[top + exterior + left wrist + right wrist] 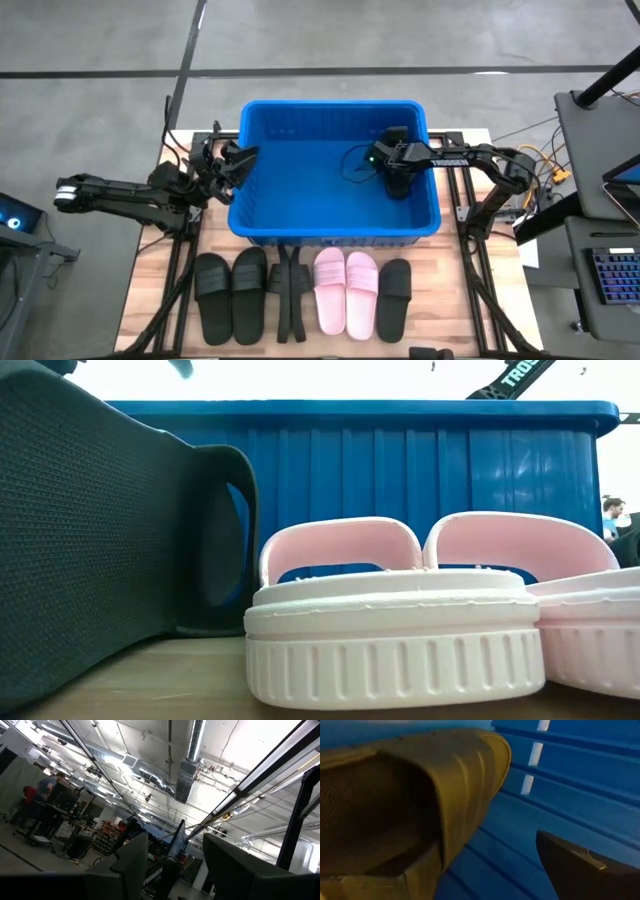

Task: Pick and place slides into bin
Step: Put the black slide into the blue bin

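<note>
One black slide (398, 186) is inside the blue bin (300, 215), at its right side. My right gripper (394, 168) reaches down into the bin right over it. In the right wrist view the gripper (485, 880) is open, with the slide (420, 785) against one side and bare bin floor between the fingers. Two black slides (230, 293), two pink slides (346, 290) and another black slide (394, 297) rest sole-down on the table in front of the bin. My left gripper (238, 165) is open and empty beside the bin's left wall, tipped upward. My right gripper stands beside the black slide's strap (460, 795), pointing down into the bin. One finger (570, 865) is clear of the slide. The other finger lies close under the slide, and I cannot tell whether it touches.
The bin fills the table's far half. Two more black slides stand on edge between the black and the pink slides. In the low view a black slide (100, 530) and the pink slides (390, 620) stand close before the bin wall (450, 460). People stand far off in the room (45, 790).
</note>
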`<act>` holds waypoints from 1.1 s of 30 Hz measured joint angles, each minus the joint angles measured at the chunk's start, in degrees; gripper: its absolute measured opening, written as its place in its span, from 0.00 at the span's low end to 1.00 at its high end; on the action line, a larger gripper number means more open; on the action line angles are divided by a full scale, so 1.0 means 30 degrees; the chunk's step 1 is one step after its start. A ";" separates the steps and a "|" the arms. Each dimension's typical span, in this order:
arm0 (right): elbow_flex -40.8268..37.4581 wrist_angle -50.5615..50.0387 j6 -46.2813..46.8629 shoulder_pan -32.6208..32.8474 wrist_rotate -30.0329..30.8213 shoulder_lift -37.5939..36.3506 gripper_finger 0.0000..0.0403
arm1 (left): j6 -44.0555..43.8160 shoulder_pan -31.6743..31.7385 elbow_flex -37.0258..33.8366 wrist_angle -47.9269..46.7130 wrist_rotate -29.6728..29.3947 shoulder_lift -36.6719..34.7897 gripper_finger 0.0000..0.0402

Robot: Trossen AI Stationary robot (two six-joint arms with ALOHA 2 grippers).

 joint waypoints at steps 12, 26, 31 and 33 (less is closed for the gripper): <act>0.0007 -0.0741 0.1364 -0.0003 -0.2326 -0.2174 0.73 | -0.0104 0.0000 0.0000 0.0045 0.0000 0.0646 0.44; 0.0007 -0.1299 0.8099 0.0886 -0.7805 -0.8540 0.69 | -0.0096 -0.0008 0.0000 0.0061 0.0000 0.0658 0.44; 0.0007 0.0011 1.1432 0.1814 -1.0182 -1.1268 0.65 | -0.0096 0.0003 0.0000 0.0058 0.0000 0.0717 0.44; 0.0015 0.0296 1.2611 0.2470 -1.0963 -1.2116 0.65 | -0.0090 0.0000 0.0000 0.0024 0.0000 0.0735 0.44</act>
